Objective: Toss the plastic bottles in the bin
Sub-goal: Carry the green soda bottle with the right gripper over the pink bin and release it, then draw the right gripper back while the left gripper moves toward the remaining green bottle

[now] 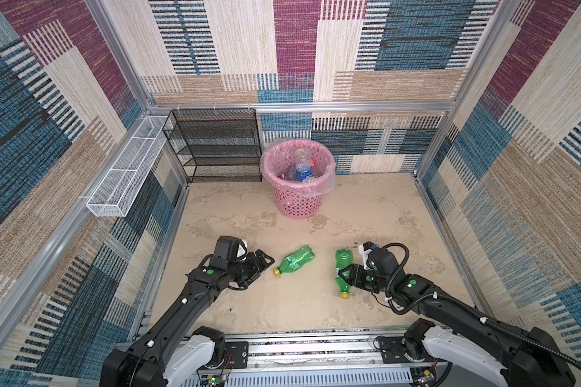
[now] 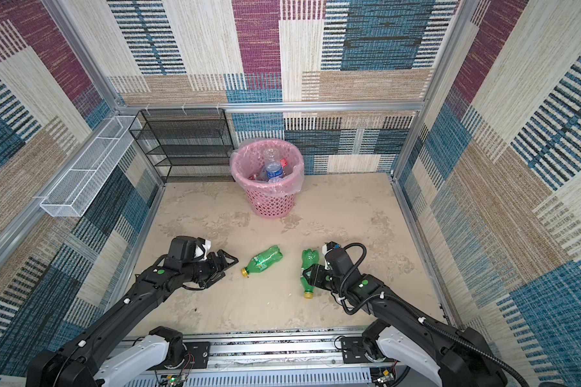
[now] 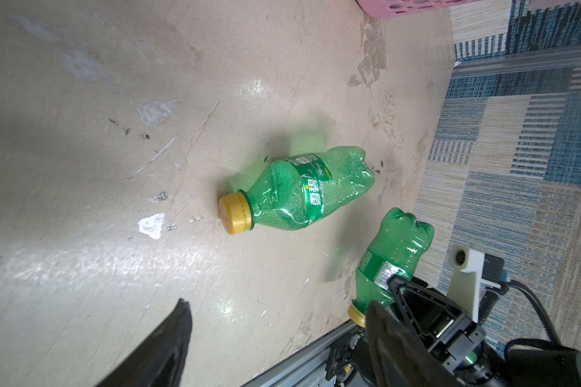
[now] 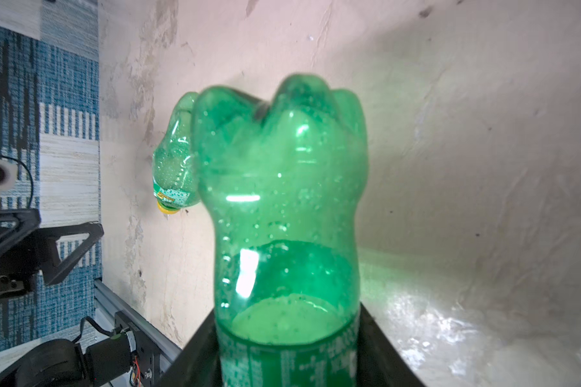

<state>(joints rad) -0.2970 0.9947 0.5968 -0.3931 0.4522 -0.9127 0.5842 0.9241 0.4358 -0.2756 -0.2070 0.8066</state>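
— Bottle count, quick?
— Two green ones with yellow caps out on the counter (image 1: 282, 318). More in the bin.
— Yours?
— The held green bottle (image 1: 343, 257) sits in my right claw (image 1: 342, 273), which is clamped around its middle. Base points toward the bin, cap toward the near edge. Can't tell if it's clear of the counter.
— The second?
— The loose green bottle (image 1: 296, 261) lies on its side between my two claws, cap toward my left claw (image 1: 268, 259). That claw is spread apart with nothing in it, near the cap but not touching.
— Bin?
— One pink bin (image 1: 296, 201) at the back with a clear liner, well apart from both claws. One clear blue-label bottle (image 1: 303, 169) shows on top. Others lie under it, count unclear.
— Anything else?
— One black mesh rack (image 1: 215, 147) and one white wire basket (image 1: 128, 167).
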